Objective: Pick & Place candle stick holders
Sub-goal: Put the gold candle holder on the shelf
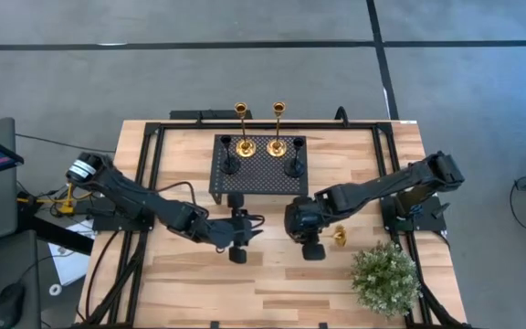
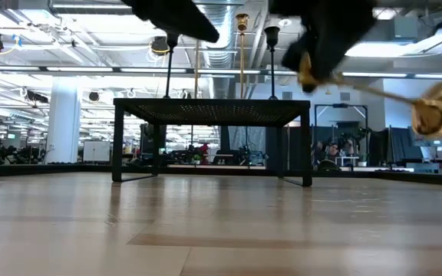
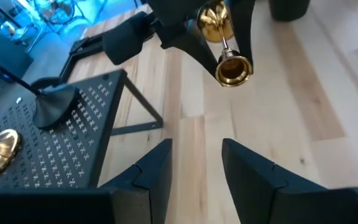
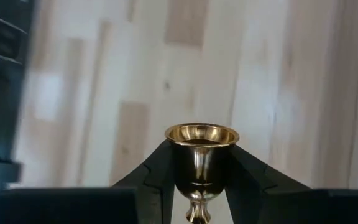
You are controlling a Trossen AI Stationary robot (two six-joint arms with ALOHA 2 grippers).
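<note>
Wooden tabletop, perhaps workshop behind

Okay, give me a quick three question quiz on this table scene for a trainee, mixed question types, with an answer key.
1. True or false: the right hand is shut on the short gold candle holder.
2. How many candle holders stand on the black perforated stand? A) two B) four C) six
3. Fill in: the left hand is open and holds ____.

Key
1. True; the fingers grip its cup, lifted off the wooden table.
2. B: two tall gold candle holders between two black candle holders.
3. Nothing.
</note>
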